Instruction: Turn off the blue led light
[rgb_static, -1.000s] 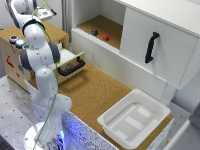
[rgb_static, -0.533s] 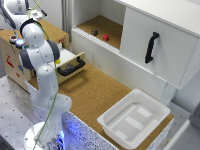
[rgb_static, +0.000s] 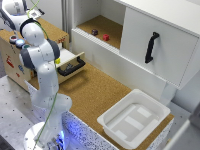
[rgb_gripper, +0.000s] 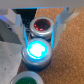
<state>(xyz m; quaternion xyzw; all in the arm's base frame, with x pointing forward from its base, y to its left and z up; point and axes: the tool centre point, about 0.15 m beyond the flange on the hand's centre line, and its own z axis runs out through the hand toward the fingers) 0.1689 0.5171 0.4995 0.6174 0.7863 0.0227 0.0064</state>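
The blue led light (rgb_gripper: 37, 52) glows bright cyan in the wrist view, a small round dome in a pale grey rim. My gripper (rgb_gripper: 41, 34) hangs right above it, open. Its fingers (rgb_gripper: 21, 25) stand apart, with the blue lamp just in front of them and a round red lamp (rgb_gripper: 42, 25) between them further on. Part of a green lamp (rgb_gripper: 25, 79) shows beside the blue one. In the exterior view my gripper (rgb_static: 15, 40) hovers over the top of a wooden box (rgb_static: 12, 67) at the exterior view's left. The lamps are too small to make out there.
A black-handled drawer (rgb_static: 70, 65) stands pulled out of the wooden box. A white tray (rgb_static: 134, 120) lies on the cork surface at the exterior view's right. A white cabinet with a black door handle (rgb_static: 151, 47) holds small red and dark objects (rgb_static: 106, 37) on its open shelf.
The arm has shifted slightly over the wooden box. Nothing else has moved.
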